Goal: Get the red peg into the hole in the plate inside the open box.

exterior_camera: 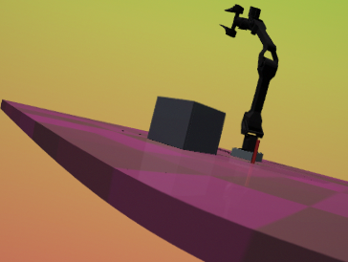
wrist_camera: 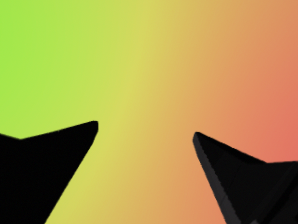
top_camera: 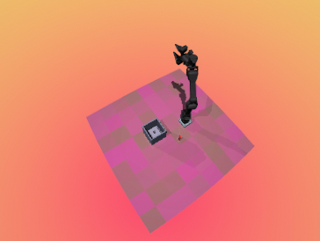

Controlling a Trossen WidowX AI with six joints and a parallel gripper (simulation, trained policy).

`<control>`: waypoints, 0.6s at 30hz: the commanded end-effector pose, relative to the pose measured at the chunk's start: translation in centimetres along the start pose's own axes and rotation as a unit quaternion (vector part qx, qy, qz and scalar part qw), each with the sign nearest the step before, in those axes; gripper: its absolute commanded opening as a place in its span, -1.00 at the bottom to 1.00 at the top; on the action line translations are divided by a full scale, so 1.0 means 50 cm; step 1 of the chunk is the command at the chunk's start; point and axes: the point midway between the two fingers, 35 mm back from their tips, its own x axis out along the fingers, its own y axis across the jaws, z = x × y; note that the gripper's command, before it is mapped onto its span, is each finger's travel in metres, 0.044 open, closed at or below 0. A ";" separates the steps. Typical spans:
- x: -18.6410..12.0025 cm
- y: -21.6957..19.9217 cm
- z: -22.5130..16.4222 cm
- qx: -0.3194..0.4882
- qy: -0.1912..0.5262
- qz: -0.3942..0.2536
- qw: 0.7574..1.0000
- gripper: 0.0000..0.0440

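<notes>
Red peg [top_camera: 179, 138] [exterior_camera: 255, 151] outside open box [top_camera: 148, 135] [exterior_camera: 171, 123].
Stands upright on the surface [top_camera: 127, 189] [exterior_camera: 215, 191], near the base plate [top_camera: 190, 123] [exterior_camera: 236, 153] and apart from the box; high above, fingers [top_camera: 180, 47] [exterior_camera: 230, 32] spread wide, with nothing between, well apart from the peg.

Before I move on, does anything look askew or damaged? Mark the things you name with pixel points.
Nothing stands out: the red peg [top_camera: 179, 138] [exterior_camera: 255, 151] stands outside the box [top_camera: 151, 138] [exterior_camera: 186, 124], near the arm's base [top_camera: 191, 122] [exterior_camera: 239, 154]; no damage shows at this size.
</notes>
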 end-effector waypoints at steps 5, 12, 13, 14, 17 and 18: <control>0.040 -0.069 -0.070 0.081 0.055 -0.050 0.994 1.00; 0.054 -0.115 -0.152 0.136 0.107 -0.092 0.981 1.00; 0.055 -0.121 -0.164 0.142 0.114 -0.098 0.978 1.00; 0.055 -0.127 -0.176 0.149 0.122 -0.104 0.976 1.00; 0.054 -0.142 -0.213 0.166 0.144 -0.121 0.968 1.00; 0.053 -0.147 -0.226 0.172 0.151 -0.127 0.965 1.00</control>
